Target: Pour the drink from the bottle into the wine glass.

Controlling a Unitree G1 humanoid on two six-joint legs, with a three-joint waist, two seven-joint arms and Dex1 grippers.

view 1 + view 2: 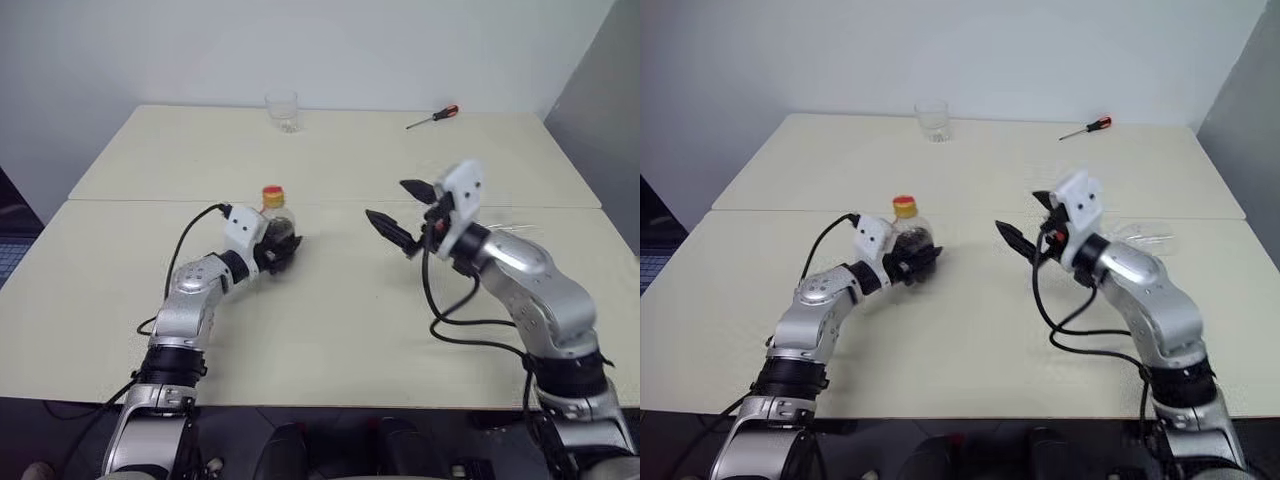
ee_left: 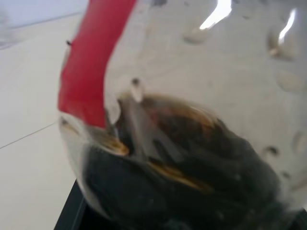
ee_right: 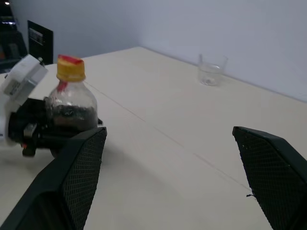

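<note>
Left gripper is clamped around the body of the bottle, which is held upright just off the table, cap still on, well nearer than the tumbler. Right gripper hangs just right of the bottle, jaws spread wide, empty. Recommendation: hold the bottle steady and level, bring the right fingers squarely over the cap, and twist without tipping.

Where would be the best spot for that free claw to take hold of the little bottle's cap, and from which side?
Probably the cap itself, from above or from the bottle's right. It is held upright with the cap sticking clear above the left claw, which is clamped round the body. The right claw, open, already faces it from that side, so pinching the cap's round sides looks simplest.
</note>
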